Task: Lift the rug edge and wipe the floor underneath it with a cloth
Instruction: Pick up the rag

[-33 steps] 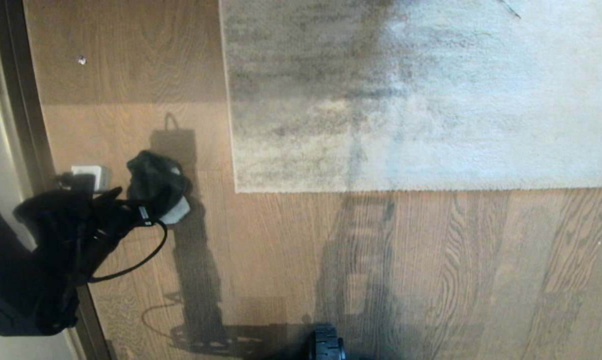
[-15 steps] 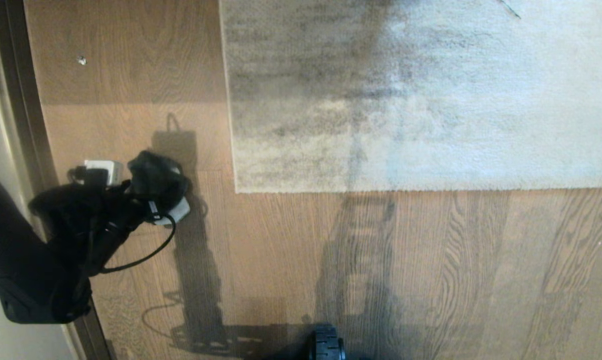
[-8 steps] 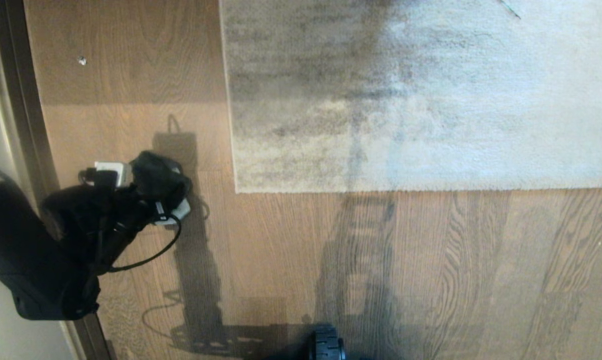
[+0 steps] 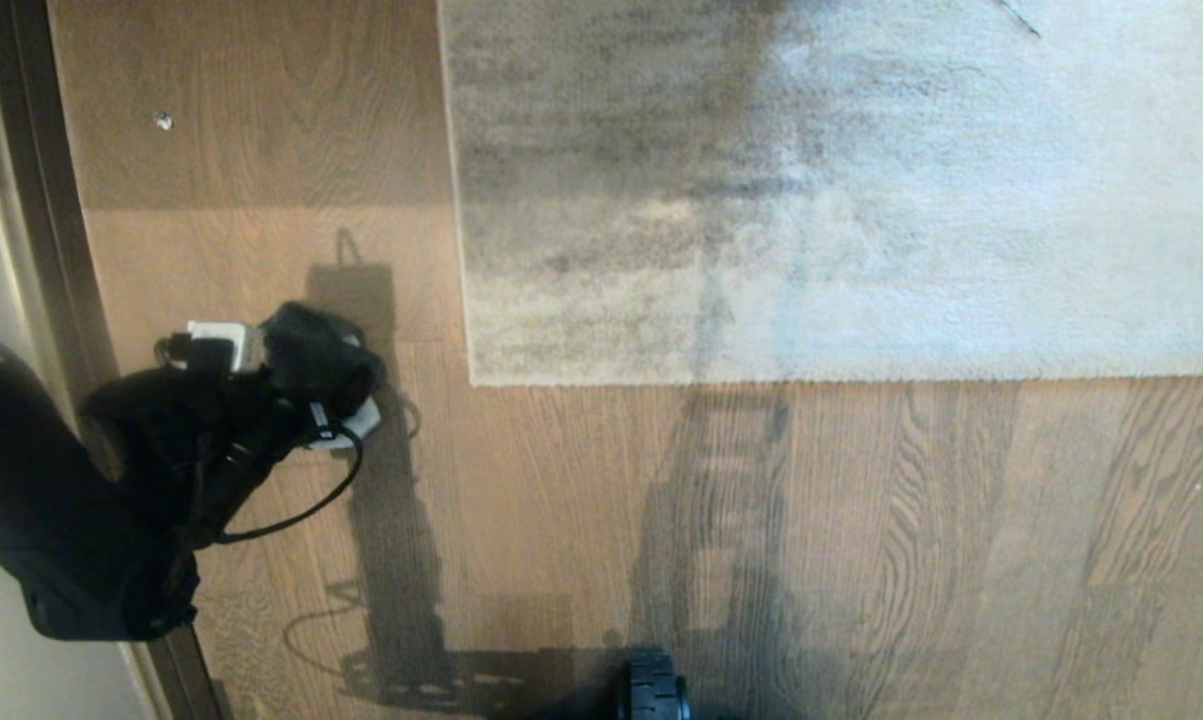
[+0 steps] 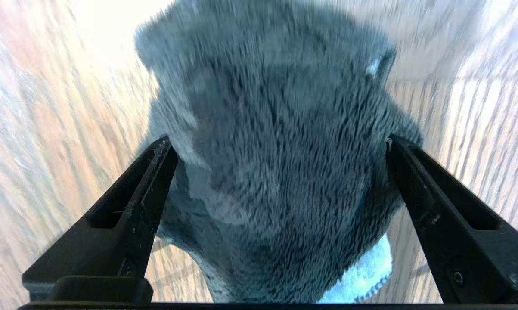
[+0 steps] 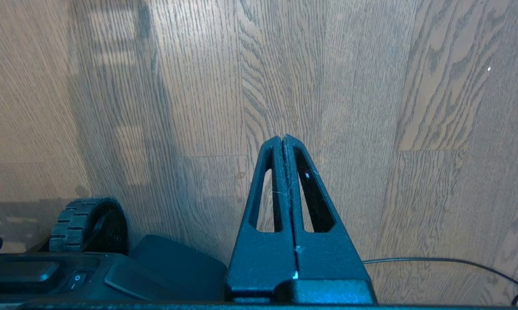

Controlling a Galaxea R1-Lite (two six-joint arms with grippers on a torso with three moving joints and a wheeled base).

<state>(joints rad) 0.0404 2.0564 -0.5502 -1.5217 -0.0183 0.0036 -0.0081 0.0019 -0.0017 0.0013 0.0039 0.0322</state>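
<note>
Hovering low over the floor [image 4: 581, 520], the left pincer [image 5: 280, 142] stands spread wide, one black finger [image 5: 129, 206] on each side of the cloth [image 5: 276, 163]. The fuzzy charcoal wad sits between the fingers and fills the gap; the tips lie against its flanks, but whether they press or only brush it, cannot tell. A pale blue-white fold shows at the wad's underside, close to the pincer's base.

From above, the cloth [image 4: 316, 360] lies on the wood planks directly ahead of the left pincer [image 4: 291, 385], with the dark arm trailing back from it toward the wall side. A thin black cable loops from the wrist.

The rug edge [image 4: 841, 380] lies flat on the floor, well apart from the left pincer, off to its right; the rug's near corner is the closest part to the cloth.

Right pincer [image 6: 283, 138]: fingers pressed together, nothing between them, pointing at bare planks. A ribbed black wheel [image 6: 88, 226] of the base sits beside it.
</note>
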